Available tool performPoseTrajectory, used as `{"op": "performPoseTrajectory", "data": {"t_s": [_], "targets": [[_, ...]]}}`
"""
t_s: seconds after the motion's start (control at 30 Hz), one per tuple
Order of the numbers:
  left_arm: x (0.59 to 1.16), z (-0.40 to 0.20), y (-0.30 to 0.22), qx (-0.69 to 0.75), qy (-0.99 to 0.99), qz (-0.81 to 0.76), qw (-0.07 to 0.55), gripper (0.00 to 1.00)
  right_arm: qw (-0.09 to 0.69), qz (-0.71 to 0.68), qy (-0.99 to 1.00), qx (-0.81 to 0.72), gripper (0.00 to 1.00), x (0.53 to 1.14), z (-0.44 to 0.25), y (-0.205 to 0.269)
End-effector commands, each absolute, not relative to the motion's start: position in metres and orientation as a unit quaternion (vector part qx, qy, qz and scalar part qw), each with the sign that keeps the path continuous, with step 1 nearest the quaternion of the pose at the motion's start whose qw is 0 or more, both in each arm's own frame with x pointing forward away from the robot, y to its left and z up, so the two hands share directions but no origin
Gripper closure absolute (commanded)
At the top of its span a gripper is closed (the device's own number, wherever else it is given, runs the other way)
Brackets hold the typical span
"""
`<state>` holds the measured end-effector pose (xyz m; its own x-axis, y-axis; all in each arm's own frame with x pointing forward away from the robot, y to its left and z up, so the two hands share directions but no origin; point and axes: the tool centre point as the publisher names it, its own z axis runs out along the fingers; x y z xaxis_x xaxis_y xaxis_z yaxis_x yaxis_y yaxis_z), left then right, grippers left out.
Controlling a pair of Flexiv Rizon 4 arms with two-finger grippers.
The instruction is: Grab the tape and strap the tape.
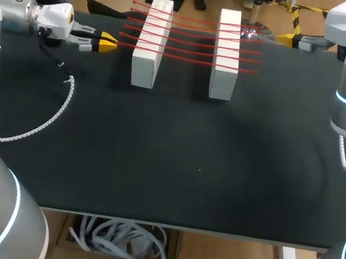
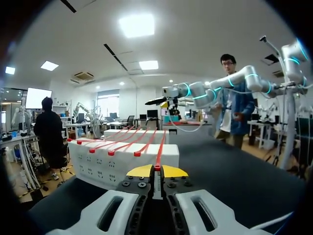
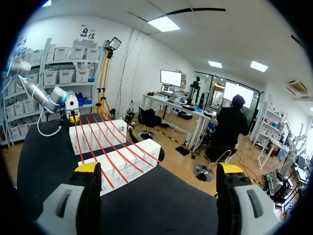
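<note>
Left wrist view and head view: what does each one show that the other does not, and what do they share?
Only the left wrist view: the left claw shut on the end of one red tape, seen close. Only the head view: the left arm itself behind that claw, and the black table with its whole near edge. Both: the left white block, the right white block and the other red tapes stretched across them.
</note>
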<state>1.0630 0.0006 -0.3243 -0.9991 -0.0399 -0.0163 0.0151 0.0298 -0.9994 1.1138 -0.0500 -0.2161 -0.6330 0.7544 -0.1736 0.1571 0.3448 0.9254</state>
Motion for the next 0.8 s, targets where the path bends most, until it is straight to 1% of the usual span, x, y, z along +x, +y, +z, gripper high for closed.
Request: {"op": "performPoseTrajectory", "data": {"t_s": [0.03, 0.5, 0.7, 0.8], "targets": [[1.061, -0.325, 0.001, -0.003, 0.708, -0.706, 0.025, 1.00, 0.306, 0.488, 0.761, 0.300, 0.00, 1.114, -0.216, -0.050], [1.052, -0.284, -0.014, -0.012, 0.586, -0.809, 0.039, 1.00, 0.306, 0.488, 0.761, 0.300, 0.00, 1.114, -0.216, -0.050], [1.045, -0.257, -0.019, -0.016, 0.556, -0.831, 0.022, 1.00, 0.306, 0.488, 0.761, 0.300, 0.00, 1.114, -0.216, -0.050], [1.041, -0.241, -0.021, -0.012, 0.550, -0.835, 0.023, 1.00, 0.306, 0.488, 0.761, 0.300, 0.00, 1.114, -0.216, -0.050]]}}
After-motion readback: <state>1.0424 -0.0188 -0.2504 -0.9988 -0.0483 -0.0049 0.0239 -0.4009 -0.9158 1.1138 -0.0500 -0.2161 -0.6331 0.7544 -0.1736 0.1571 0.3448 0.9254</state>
